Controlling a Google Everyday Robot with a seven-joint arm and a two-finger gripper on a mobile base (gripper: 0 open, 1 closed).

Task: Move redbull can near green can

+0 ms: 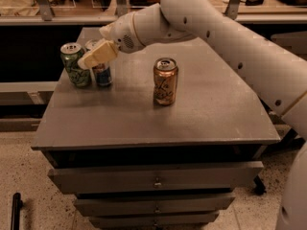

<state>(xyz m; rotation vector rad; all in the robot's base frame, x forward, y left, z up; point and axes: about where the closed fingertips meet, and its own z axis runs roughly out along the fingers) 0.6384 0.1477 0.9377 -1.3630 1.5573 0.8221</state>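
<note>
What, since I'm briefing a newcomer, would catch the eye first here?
The large white arm reaches in from the right across the grey table. Its gripper is at the top of the redbull can, which stands close beside the green can at the back left. A copper-orange can stands alone, upright, near the table's middle.

The arm [230,37] stretches leftward from the right, its gripper [87,61] angled downward at upper left.

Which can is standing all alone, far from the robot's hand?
The copper-orange can, alone in the middle. The green can and slim redbull can stand together at the back left, with the hand at the redbull can's top.
</note>
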